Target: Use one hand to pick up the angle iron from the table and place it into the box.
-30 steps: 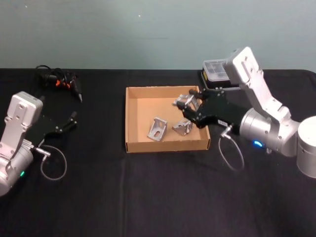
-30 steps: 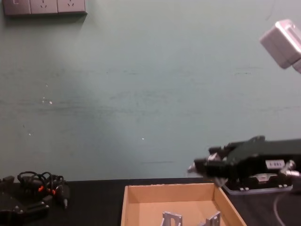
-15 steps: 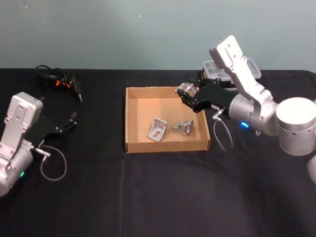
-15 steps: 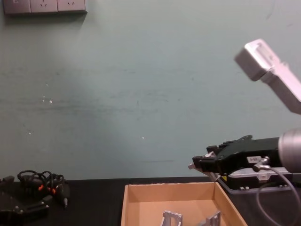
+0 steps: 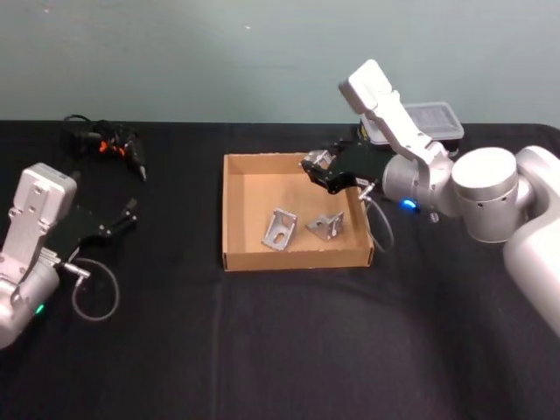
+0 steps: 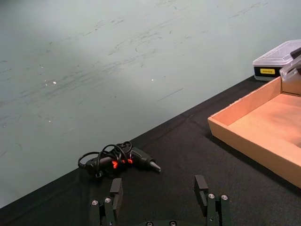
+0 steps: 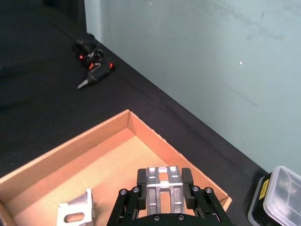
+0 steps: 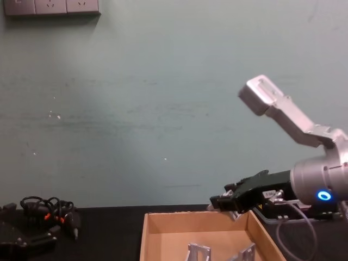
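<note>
My right gripper (image 5: pixel 315 168) hangs over the far right corner of the tan cardboard box (image 5: pixel 234 210), shut on a silver angle iron (image 5: pixel 318 159). The right wrist view shows that angle iron (image 7: pixel 159 178) clamped between the black fingers (image 7: pixel 187 182), above the box floor (image 7: pixel 117 160). In the chest view the gripper (image 8: pixel 217 202) sits just above the box's back wall (image 8: pixel 196 216). Two more angle irons (image 5: pixel 278 229) (image 5: pixel 325 226) lie inside the box. My left gripper (image 5: pixel 128 215) rests open over the black table (image 5: pixel 262 332) at the far left, its fingers (image 6: pixel 202 188) apart.
A clear-lidded black plastic case (image 5: pixel 429 118) stands behind the right arm, beyond the box. A black and orange tool with a coiled cable (image 5: pixel 109 144) lies at the table's back left. The teal wall runs along the table's far edge.
The right arm has swung its elbow leftward and back. The gripper, still holding the angle iron, has shifted from above the box's right wall to its far right corner and dropped a little.
</note>
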